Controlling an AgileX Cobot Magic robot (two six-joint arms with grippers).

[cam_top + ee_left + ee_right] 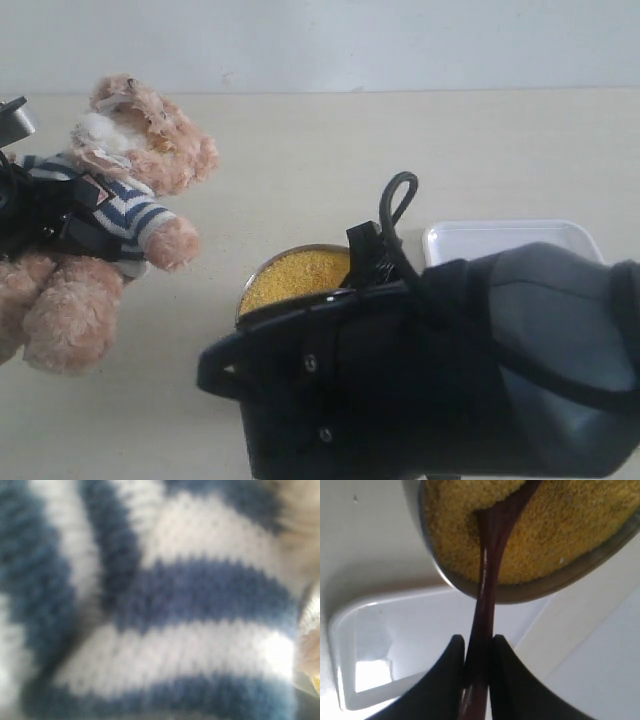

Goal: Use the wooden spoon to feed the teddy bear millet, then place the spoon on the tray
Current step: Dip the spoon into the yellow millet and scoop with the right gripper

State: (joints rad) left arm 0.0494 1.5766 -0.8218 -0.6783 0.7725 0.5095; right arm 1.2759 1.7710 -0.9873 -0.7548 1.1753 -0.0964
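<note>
The teddy bear [130,150] sits at the left, leaning back, and its striped shirt [190,595] fills the blurred left wrist view. My left gripper [72,218] clasps the bear's torso, its black fingers lying across the shirt. My right gripper [475,640] is shut on the handle of the wooden spoon [487,570]. The spoon's bowl end is dug into the millet [555,525] in the metal bowl [520,592]. Just to the right of the bowl lies the white tray [410,625], nothing showing on it. In the exterior view the millet [295,272] and tray [510,238] are partly hidden.
My right arm's dark body [430,370] fills the lower right of the exterior view and hides the spoon and gripper there. The beige tabletop [300,160] runs back to a pale wall.
</note>
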